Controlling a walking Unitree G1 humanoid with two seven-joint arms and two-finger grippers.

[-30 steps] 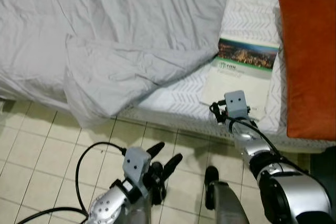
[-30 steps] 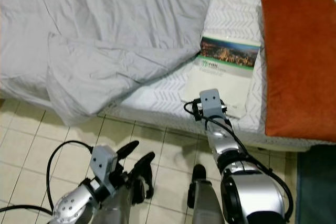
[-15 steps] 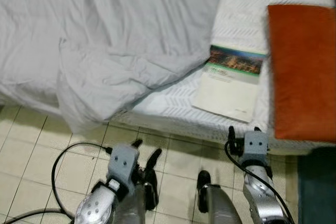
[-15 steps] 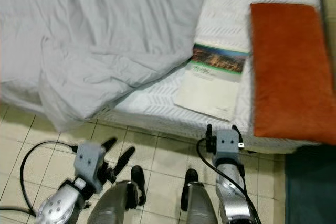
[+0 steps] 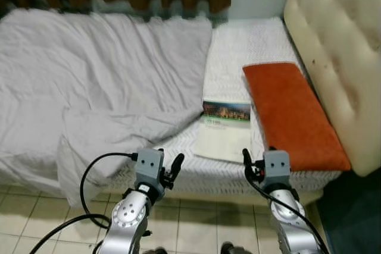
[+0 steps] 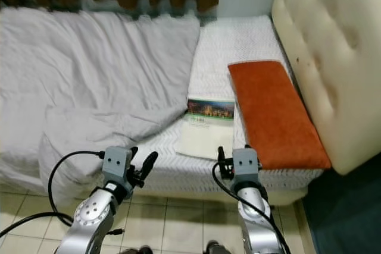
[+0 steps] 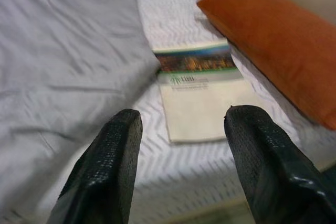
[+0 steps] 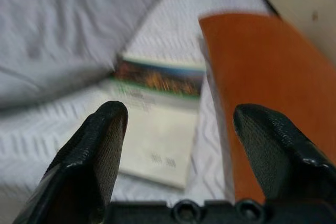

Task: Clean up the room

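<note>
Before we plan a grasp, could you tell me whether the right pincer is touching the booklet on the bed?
Apart. In the right wrist view the right pincer is open with the booklet lying well beyond its fingertips, beside the orange pillow.

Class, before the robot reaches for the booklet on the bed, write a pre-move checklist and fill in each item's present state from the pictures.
1. Booklet lies flat on the mattress, uncovered: ok.
2. Left gripper open, holding nothing: ok.
3. Right gripper open, holding nothing: ok.
4. Both grippers short of the bed edge, not touching the booklet: ok.
5. Grey duvet clear of the booklet: not ok, its edge meets the booklet's corner.
6. Orange pillow clear of the booklet: cannot tell, they lie very close.
</note>
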